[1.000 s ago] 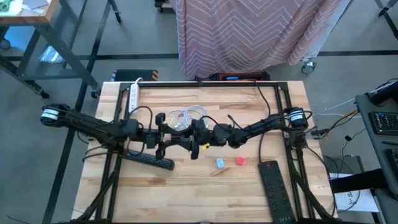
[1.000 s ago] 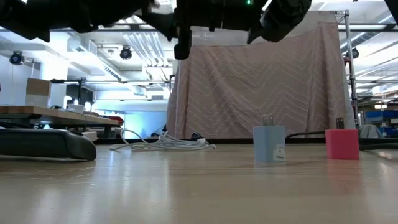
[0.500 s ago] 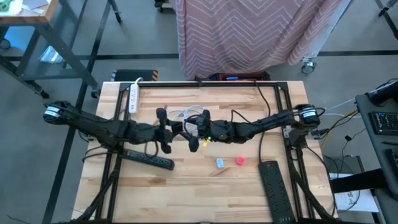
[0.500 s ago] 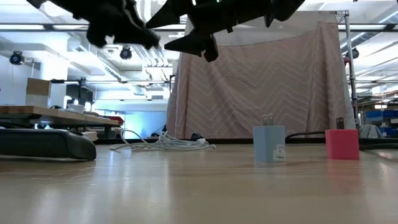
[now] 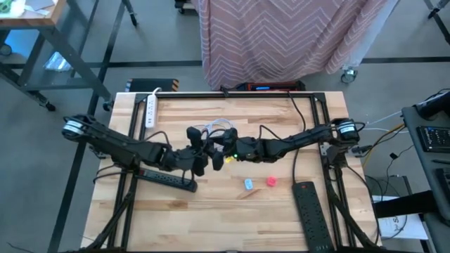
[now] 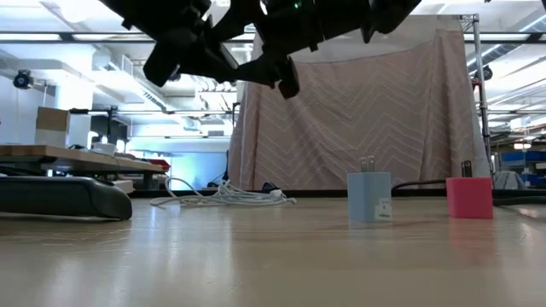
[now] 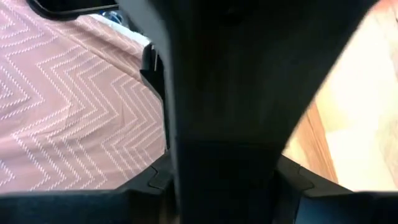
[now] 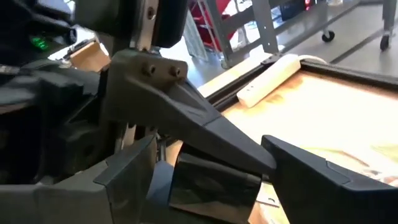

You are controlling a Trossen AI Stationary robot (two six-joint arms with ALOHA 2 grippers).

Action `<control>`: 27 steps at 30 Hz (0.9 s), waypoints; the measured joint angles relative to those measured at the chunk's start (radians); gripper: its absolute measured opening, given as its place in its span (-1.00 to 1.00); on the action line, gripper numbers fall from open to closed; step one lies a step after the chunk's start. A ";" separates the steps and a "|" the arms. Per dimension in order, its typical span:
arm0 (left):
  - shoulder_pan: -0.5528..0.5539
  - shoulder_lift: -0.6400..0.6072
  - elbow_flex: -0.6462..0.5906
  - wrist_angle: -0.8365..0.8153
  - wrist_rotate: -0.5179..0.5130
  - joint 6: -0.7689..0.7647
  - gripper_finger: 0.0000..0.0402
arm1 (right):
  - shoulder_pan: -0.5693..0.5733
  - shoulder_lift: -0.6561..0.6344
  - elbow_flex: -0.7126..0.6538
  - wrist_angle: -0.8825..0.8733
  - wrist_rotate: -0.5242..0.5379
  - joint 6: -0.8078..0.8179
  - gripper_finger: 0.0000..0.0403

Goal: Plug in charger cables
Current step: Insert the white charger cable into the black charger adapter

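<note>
The charger cables (image 5: 213, 131) lie as a loose white coil on the table's far middle, also seen in the low view (image 6: 223, 196). A light blue plug block (image 5: 248, 184) and a red-pink plug block (image 5: 271, 180) stand apart on the wood, prongs up (image 6: 369, 198). My left gripper (image 5: 199, 158) and my right gripper (image 5: 219, 152) hang close together above the table, just nearer than the coil and clear of it (image 6: 281, 77). The left wrist view is blocked by a dark arm part.
A black power strip (image 5: 171, 180) lies under my left arm and another (image 5: 310, 211) at the near right. A white power strip (image 5: 149, 109) lies at the far left. A black frame (image 5: 232, 93) runs along the far edge. Bare wood spans the near middle.
Both grippers have come down from the top of the low view and hang lower over the table. My left gripper has gone toward the table's right edge, closing up on my right gripper. The cables and plug blocks have stayed where they were.
</note>
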 joint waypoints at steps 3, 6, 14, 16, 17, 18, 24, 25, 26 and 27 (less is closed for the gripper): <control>0.000 0.006 0.006 0.000 0.001 0.000 -0.31 | -0.001 0.000 0.000 -0.006 0.003 0.056 0.26; 0.002 -0.004 0.005 -0.015 0.013 -0.025 -0.32 | -0.004 -0.001 0.000 -0.032 -0.002 0.121 0.15; 0.010 -0.064 0.000 -0.049 0.086 -0.122 -0.32 | -0.006 -0.006 0.007 -0.043 -0.016 0.220 0.06; 0.010 -0.070 0.000 -0.053 0.093 -0.135 -0.33 | -0.006 -0.006 0.016 -0.052 -0.017 0.212 0.11; 0.010 -0.073 0.000 -0.058 0.093 -0.141 -0.33 | -0.006 -0.006 0.021 -0.057 -0.025 0.200 0.14; 0.010 -0.076 0.000 -0.062 0.093 -0.146 -0.33 | -0.006 -0.006 0.027 -0.063 -0.036 0.195 0.17; 0.009 -0.088 -0.001 -0.067 0.094 -0.167 -0.32 | -0.007 -0.006 0.064 -0.157 -0.057 0.178 0.37; 0.009 -0.089 -0.001 -0.068 0.094 -0.167 -0.32 | -0.007 -0.006 0.066 -0.164 -0.057 0.185 0.39; 0.009 -0.089 -0.001 -0.067 0.093 -0.167 -0.33 | -0.007 -0.006 0.066 -0.167 -0.057 0.188 0.41; 0.009 -0.089 -0.001 -0.061 0.088 -0.165 -0.33 | -0.007 -0.006 0.067 -0.170 -0.064 0.192 0.43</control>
